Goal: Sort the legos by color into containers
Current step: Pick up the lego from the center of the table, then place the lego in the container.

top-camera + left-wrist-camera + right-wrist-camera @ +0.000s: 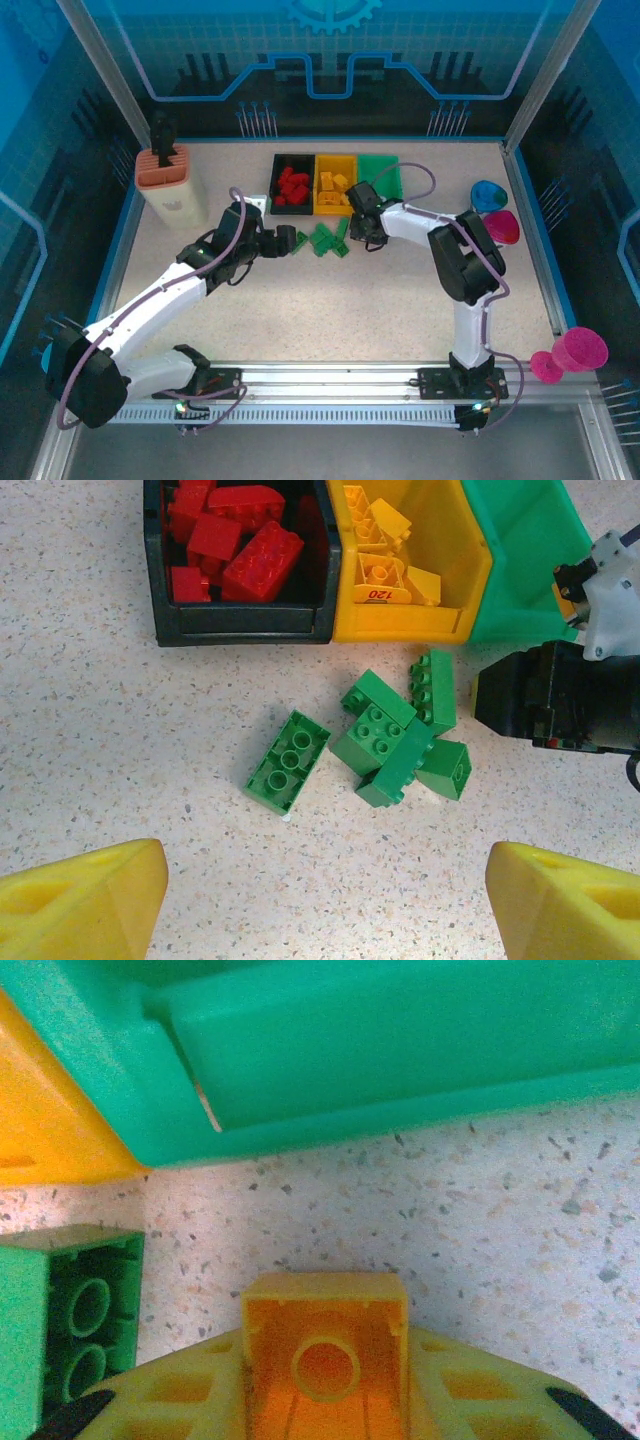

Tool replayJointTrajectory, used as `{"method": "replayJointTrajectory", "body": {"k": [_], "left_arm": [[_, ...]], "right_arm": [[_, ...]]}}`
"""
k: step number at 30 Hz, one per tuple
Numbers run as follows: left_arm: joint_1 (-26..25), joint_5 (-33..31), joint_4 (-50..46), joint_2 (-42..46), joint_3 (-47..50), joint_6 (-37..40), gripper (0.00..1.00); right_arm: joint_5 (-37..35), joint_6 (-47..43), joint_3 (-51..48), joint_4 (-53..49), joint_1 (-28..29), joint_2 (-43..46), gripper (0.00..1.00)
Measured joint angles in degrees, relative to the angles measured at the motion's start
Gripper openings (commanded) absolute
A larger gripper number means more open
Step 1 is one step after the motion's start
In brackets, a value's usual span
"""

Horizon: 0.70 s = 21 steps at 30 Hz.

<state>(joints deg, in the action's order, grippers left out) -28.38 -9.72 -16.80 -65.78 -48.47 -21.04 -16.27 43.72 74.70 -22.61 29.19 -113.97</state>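
The table (100, 730) is off-white, speckled with grey and tan flecks. A black bin (240, 620) holds red bricks (245, 540), a yellow bin (400, 620) holds yellow bricks (385, 540) (small red print shows inside it), and next to it is a green bin (520, 540). The loose green bricks (395, 740) match it. My left gripper (322, 900) has bright yellow fingers (85, 900). My right gripper (325, 1400) has paler yellow ones, around a yellow-orange brick (325, 1310). The holder (170, 180) is salmon pink. There is a blue cup (488, 192) and magenta cups (500, 228).

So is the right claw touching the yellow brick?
Touching. The right wrist view shows the yellow brick squeezed inside the right gripper, no gap either side.
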Motion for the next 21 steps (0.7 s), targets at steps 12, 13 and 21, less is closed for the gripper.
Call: {"method": "replayJointTrajectory", "body": {"k": [12, 13, 21], "left_arm": [[0.0, -1.0, 0.2, 0.0, 0.3, 0.0, 0.84], [0.0, -1.0, 0.2, -0.1, 0.5, 0.0, 0.84], [0.0, -1.0, 0.2, -2.8, 2.9, -0.9, 0.86]], "right_arm": [[-2.7, -1.2, -1.4, -4.1, 1.2, 5.9, 0.3], [-3.1, -1.5, -1.0, -4.7, 1.7, 6.8, 0.31], [-3.1, -7.7, 16.9, -7.4, 2.3, 6.5, 0.33]]}}
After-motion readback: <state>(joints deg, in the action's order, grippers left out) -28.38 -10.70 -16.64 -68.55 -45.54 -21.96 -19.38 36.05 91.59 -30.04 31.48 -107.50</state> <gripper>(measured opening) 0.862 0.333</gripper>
